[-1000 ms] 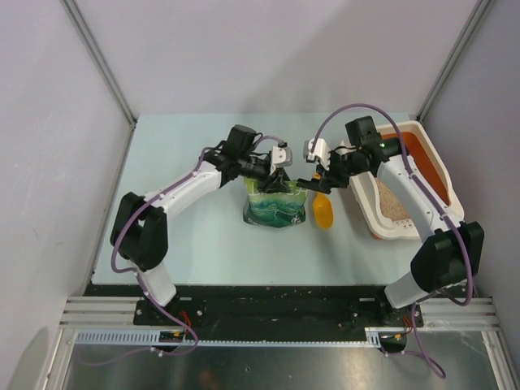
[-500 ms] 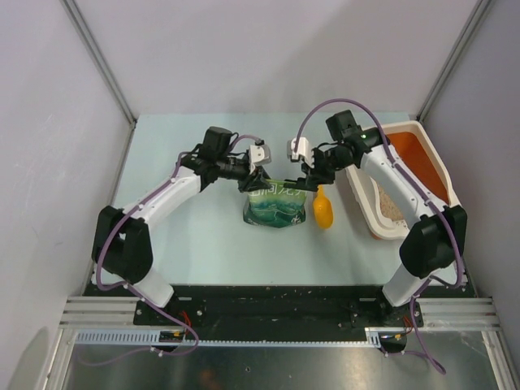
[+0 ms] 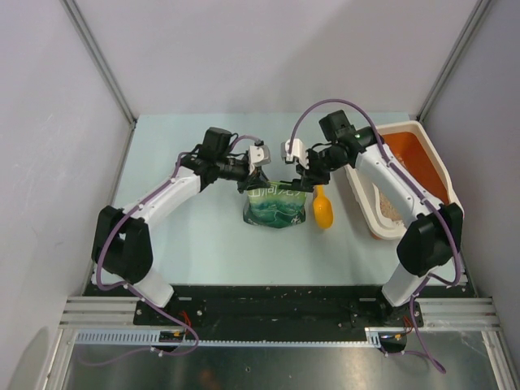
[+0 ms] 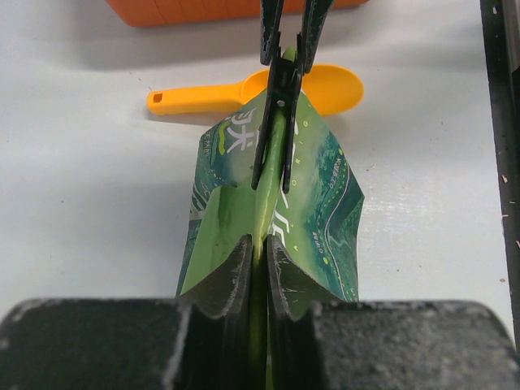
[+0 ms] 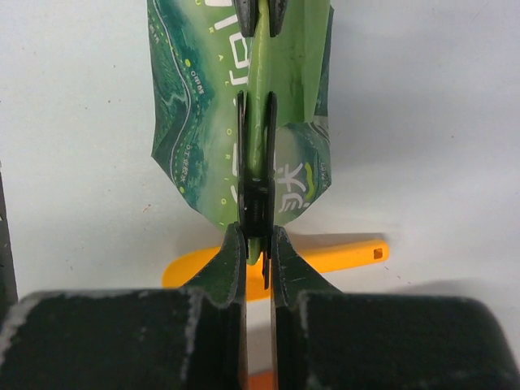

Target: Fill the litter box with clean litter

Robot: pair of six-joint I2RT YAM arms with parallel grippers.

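Observation:
The green bag (image 3: 275, 208) stands upright mid-table between both arms. My left gripper (image 3: 258, 182) is shut on the left end of its folded top edge; in the left wrist view the jaws (image 4: 258, 245) pinch the green bag (image 4: 321, 219). My right gripper (image 3: 301, 180) is shut on a black clip (image 5: 258, 213) that runs along the top of the green bag (image 5: 191, 138). The litter box (image 3: 422, 138), white with an orange inside, lies at the right. Pale clean litter (image 3: 392, 210) covers its near end.
An orange scoop (image 3: 323, 211) lies on the table between the bag and the box, and also shows as the scoop (image 4: 195, 99) beyond the bag and the scoop (image 5: 345, 253) under the right jaws. Grey walls close in the table on three sides.
Both grippers have shifted a little to the left along the bag's top. The left jaws have closed onto the bag's top edge. The right grip is unchanged.

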